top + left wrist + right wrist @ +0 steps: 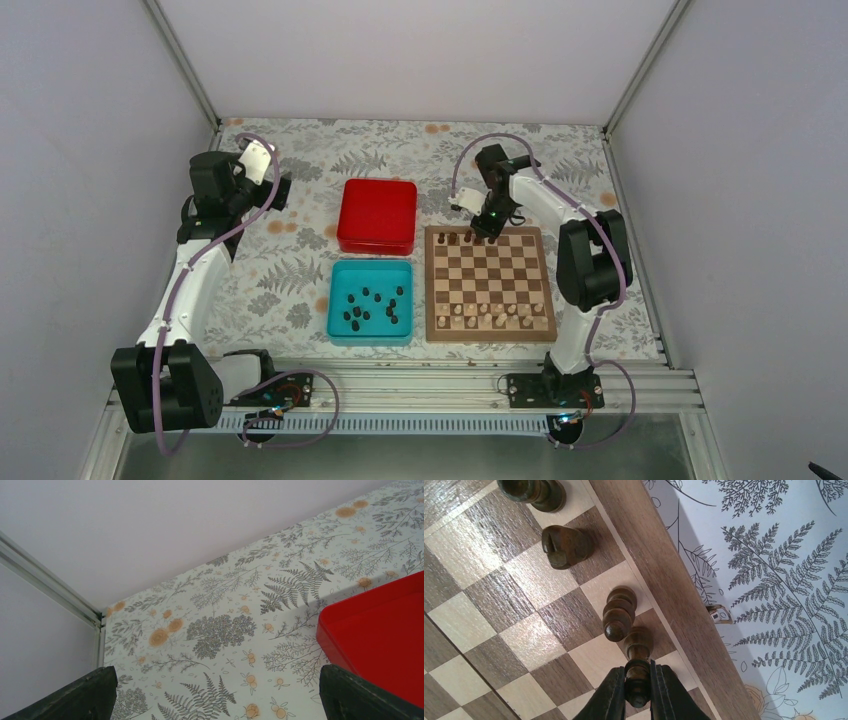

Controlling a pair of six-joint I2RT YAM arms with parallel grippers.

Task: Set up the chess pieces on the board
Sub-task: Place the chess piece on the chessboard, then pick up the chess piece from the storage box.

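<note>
The wooden chessboard [490, 284] lies right of centre. My right gripper [488, 232] is at its far edge, shut on the head of a dark chess piece [638, 666] whose base stands on a dark back-row square by the border. Four more dark pieces stand in that row, among them a bishop [618, 613], a knight [564, 546] and a rook [530, 490]. Several dark pieces [370, 306] lie in the teal tray [371, 331]. My left gripper [215, 715] is open and empty, over the table at the far left [283, 190].
A red square box [377, 216] stands behind the teal tray; its corner shows in the left wrist view [385, 630]. Pale pieces [492, 315] fill the board's near rows. Enclosure walls stand on the left, back and right.
</note>
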